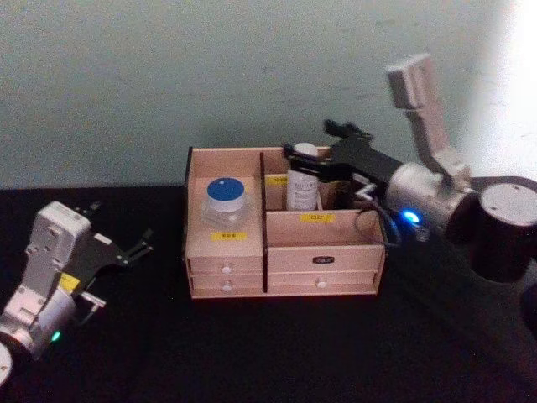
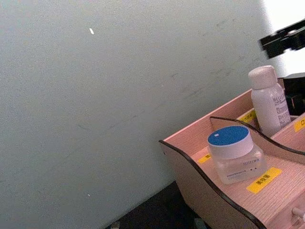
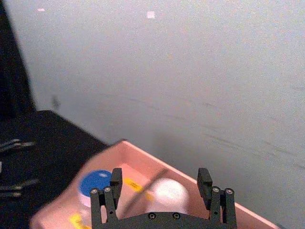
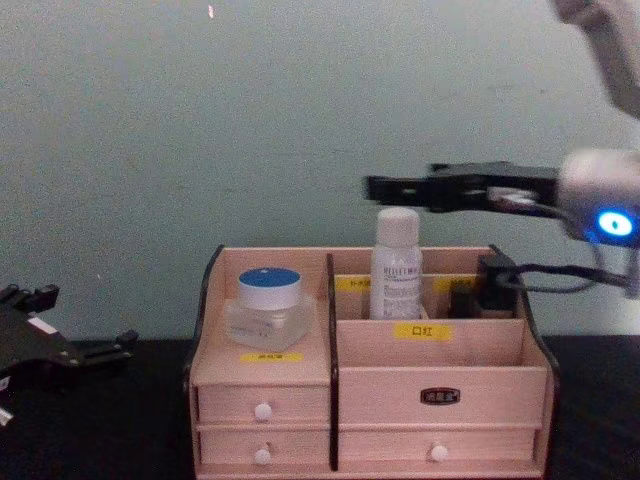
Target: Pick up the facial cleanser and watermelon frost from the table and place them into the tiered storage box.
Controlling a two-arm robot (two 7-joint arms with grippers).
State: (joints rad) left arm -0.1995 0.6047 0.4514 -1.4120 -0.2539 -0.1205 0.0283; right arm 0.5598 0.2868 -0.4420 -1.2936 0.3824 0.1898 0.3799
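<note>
Tiered storage box [image 4: 430, 345] sitting nearest; watermelon frost [image 4: 267, 300] resting in its left compartment, facial cleanser [image 4: 396, 265] standing far-centre. Right gripper [image 4: 400, 190] hovering just above its cap, jaws released; any dip risks toppling it. Left gripper [image 1: 138, 249] idling left, open.

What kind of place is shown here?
Probably a lab test bench: a black table, a bare pale wall, and only the tiered storage box with toiletries, worked by robot arms.
</note>
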